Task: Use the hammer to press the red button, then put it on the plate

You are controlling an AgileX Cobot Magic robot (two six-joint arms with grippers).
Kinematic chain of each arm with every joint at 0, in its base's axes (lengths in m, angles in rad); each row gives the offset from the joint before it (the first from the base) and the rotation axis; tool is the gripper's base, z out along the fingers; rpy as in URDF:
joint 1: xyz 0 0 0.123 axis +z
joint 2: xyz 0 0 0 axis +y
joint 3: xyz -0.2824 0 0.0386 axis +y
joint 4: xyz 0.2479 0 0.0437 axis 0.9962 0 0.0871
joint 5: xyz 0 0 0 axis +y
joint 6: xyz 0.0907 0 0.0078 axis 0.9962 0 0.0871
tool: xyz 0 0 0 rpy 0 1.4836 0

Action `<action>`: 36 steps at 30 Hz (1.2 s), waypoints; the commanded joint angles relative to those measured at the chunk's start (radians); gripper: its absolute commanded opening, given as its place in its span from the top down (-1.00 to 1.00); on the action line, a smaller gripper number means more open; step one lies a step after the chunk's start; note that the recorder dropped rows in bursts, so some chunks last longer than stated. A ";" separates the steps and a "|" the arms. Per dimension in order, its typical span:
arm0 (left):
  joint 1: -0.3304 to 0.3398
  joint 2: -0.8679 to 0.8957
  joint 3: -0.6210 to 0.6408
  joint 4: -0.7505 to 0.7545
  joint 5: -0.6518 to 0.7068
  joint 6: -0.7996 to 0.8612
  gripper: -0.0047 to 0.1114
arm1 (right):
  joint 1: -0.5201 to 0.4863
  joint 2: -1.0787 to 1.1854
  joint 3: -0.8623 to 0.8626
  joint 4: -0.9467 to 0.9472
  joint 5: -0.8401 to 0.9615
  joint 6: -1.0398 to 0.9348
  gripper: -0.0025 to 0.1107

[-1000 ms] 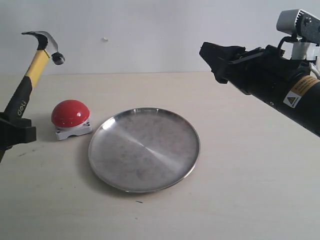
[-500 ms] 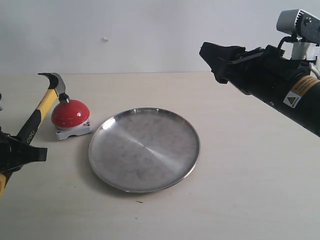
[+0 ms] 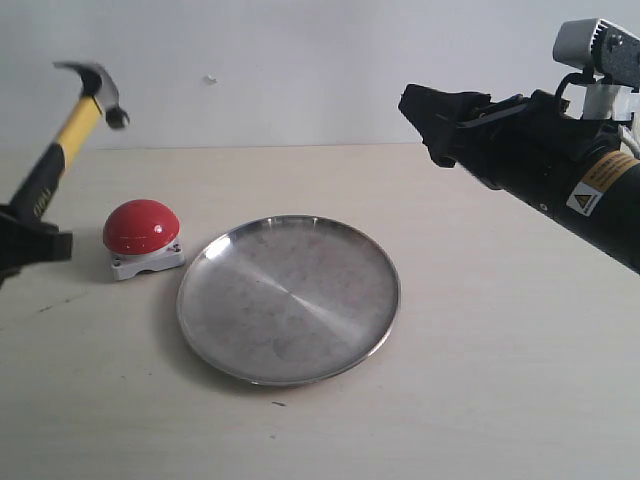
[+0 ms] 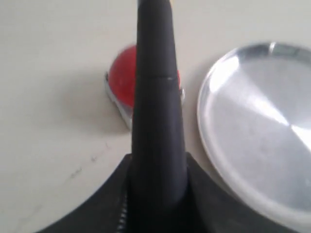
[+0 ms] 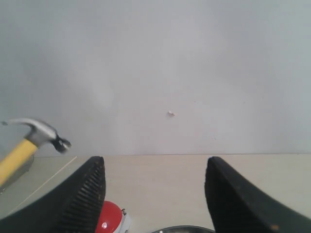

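Exterior: pale surface [image 3: 500, 380], white wall. The left pincer [image 3: 25, 240] pinches the hammer [image 3: 72, 128], whose head is high above the red button [image 3: 141, 225] beside the plate [image 3: 290, 298]. Left wrist: the handle crosses the button. Right wrist: the right pincer [image 5: 154, 174] is spread, empty.

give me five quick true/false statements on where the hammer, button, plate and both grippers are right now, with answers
1. The left gripper holds the hammer up off the table. True.
2. The hammer's head rests on the red button. False: the head is raised well above the button and does not touch it.
3. Nothing lies on the plate. True.
4. The right gripper is shut on something. False: it is open and holds nothing.
5. The red button sits on the plate. False: it sits on the table beside the plate.
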 commanded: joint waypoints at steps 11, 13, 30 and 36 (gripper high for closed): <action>-0.006 -0.381 -0.105 0.009 0.010 0.029 0.92 | -0.002 -0.009 0.001 0.001 -0.002 -0.009 -0.09; -0.006 -0.342 -0.088 0.009 -0.002 0.029 0.92 | -0.002 -0.009 0.001 0.001 -0.002 -0.009 -0.09; -0.006 0.302 0.062 0.000 -0.106 -0.049 0.92 | -0.002 -0.009 0.001 0.001 -0.002 -0.009 -0.09; -0.006 0.082 0.053 0.004 -0.090 -0.045 0.92 | -0.002 -0.009 0.001 0.001 -0.002 -0.009 -0.09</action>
